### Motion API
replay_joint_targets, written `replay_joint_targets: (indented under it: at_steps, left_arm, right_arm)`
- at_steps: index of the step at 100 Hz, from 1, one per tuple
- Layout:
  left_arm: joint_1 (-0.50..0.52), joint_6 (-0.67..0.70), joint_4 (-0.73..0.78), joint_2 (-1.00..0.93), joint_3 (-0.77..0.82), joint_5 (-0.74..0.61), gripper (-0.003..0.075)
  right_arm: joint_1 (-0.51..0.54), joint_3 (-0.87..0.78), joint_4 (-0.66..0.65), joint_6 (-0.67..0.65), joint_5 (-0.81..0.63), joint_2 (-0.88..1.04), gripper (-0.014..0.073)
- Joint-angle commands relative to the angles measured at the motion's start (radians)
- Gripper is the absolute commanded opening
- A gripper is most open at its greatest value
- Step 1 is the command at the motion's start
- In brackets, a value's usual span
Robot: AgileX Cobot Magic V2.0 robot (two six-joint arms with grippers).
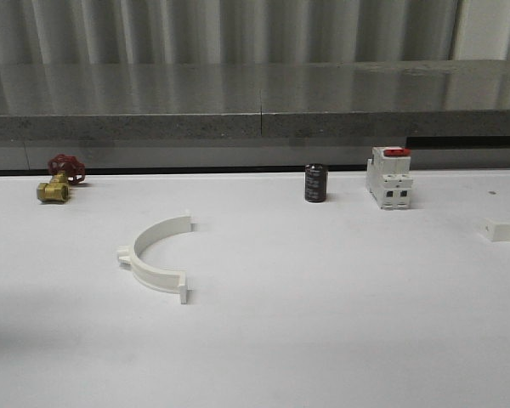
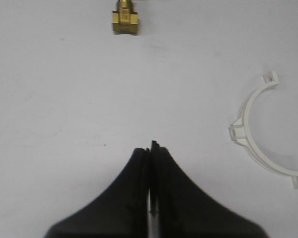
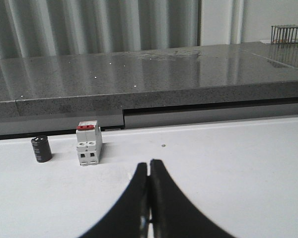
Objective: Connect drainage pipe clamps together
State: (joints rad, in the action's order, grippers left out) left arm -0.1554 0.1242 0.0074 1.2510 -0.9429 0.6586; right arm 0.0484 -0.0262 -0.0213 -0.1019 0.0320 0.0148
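Nearest on the white table [image 1: 323, 340], one drainage pipe clamp half [image 1: 157, 256] lies flat left of centre, its open side facing right, nothing touching it. The left gripper [image 2: 151, 148] hovers over bare tabletop well apart from that half-ring, jaws pressed together and empty. The right gripper [image 3: 149, 166] is likewise clenched on nothing. At the right edge, a piece of the second clamp half [image 1: 506, 230] pokes into sight. Farther back stand a brass valve with a red handwheel [image 1: 58, 180], a black capacitor [image 1: 315, 183] and a white breaker with a red switch [image 1: 388, 177].
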Motion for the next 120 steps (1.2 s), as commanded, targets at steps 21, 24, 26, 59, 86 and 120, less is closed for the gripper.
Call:
replay_joint_targets:
  at_steps: [21, 24, 26, 59, 86, 120]
  left_arm:
    - [0.046, -0.005, 0.018, -0.384, 0.224, -0.142, -0.0021]
    - [0.046, -0.005, 0.020, -0.419, 0.244, -0.150, -0.0021]
    - [0.046, -0.005, 0.020, -0.445, 0.259, -0.154, -0.0021]
    - [0.046, -0.005, 0.020, -0.840, 0.433, -0.102, -0.0021]
    - [0.046, -0.005, 0.020, -1.055, 0.468, 0.005, -0.0021]
    - [0.046, -0.005, 0.023, -1.118, 0.472, 0.006, -0.0021]
  right_arm:
    - [0.008, 0.015, -0.013, 0.003, -0.109, 0.015, -0.0067]
    - [0.008, 0.015, -0.013, 0.003, -0.127, 0.015, -0.0067]
    - [0.005, 0.015, -0.013, 0.003, -0.137, 0.015, -0.0067]
    - [0.004, 0.208, -0.020, 0.003, 0.180, -0.052, -0.0067]
    - [0.004, 0.414, -0.020, 0.003, 0.453, -0.311, -0.0067]
    - [0.004, 0.649, -0.019, 0.003, 0.637, -0.791, 0.0176]
